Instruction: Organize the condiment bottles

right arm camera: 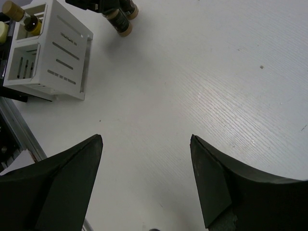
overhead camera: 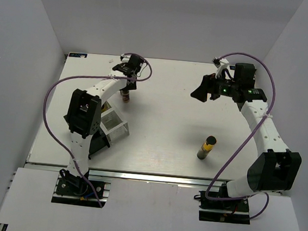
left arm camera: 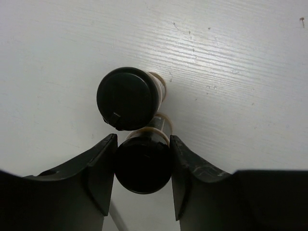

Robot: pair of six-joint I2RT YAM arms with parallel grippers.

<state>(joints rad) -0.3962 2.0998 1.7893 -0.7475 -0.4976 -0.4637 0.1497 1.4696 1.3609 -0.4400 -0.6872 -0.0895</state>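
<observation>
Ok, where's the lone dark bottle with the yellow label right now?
Top view: the dark yellow-labelled bottle stands alone on the white table's right half, nearer the front edge than the open right gripper, far from the white compartment rack at left.

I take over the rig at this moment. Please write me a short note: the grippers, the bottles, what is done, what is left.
Left gripper: shut on a dark bottle, right beside a second dark bottle, far left of the table.
Right gripper: open, empty.
Yellow-label bottle: upright, alone near the right arm.
Done: the rack already holds bottles; count unclear.
Left: these three bottles.
</observation>
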